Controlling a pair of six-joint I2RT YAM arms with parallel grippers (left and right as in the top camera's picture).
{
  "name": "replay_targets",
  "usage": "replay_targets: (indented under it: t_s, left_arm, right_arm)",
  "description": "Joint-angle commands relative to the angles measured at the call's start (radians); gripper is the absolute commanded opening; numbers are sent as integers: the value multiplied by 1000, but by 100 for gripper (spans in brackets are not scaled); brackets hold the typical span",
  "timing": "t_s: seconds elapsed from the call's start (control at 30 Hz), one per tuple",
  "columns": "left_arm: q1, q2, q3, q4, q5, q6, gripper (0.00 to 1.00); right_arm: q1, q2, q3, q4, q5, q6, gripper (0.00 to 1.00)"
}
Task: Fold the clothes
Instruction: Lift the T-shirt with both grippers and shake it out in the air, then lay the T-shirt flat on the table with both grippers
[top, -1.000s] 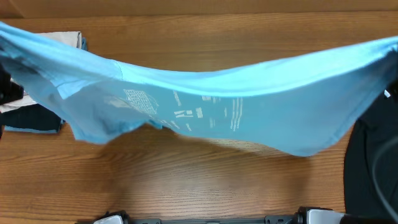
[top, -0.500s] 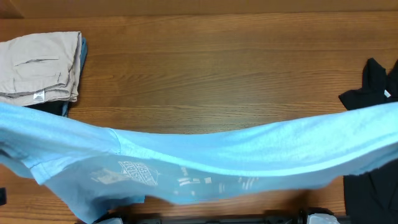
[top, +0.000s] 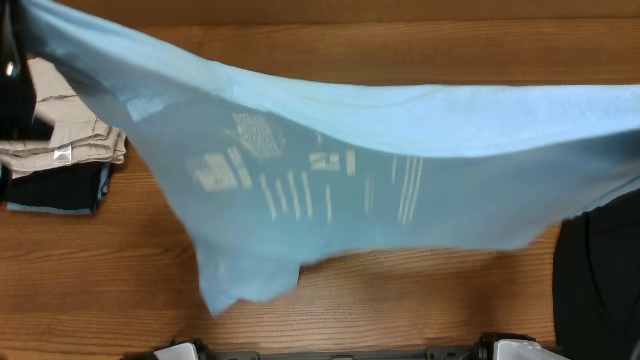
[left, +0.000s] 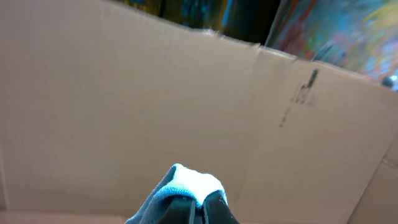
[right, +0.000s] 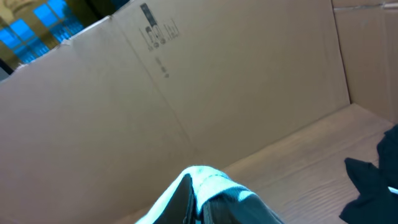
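Aloft, blue T-shirt stretched, left tool and right tool each clamped on its edge

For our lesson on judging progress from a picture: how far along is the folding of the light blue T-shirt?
Done: the left gripper and right gripper are each shut on a bunch of the T-shirt, holding it up over the table. In hand: the shirt hangs spread between them, its print showing. Left: no fold is visible, so it likely has to be laid flat and then folded.
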Motion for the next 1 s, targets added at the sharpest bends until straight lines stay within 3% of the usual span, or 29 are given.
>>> replay_targets:
  t_s: [0.0, 0.3, 0.5, 0.8, 0.97]
  left_arm:
    - [4, -126, 37, 6, -50, -1, 4]
    - [4, -305, 37, -6, -116, -2, 4]
    - [4, -297, 19, -110, -164, -2, 4]
    - [3, -6, -140, -223, -171, 17, 4]
    - [2, 254, -142, -240, -150, 18, 4]
  right_arm:
    - [-3, -19, 62, -12, 7, -3, 4]
    - [-3, -105, 122, -39, 7, 6, 4]
    - [-3, -143, 83, -40, 6, 36, 4]
    - [-3, -83, -475, 36, 53, 74, 4]
    - [-3, 137, -581, 101, 98, 80, 4]
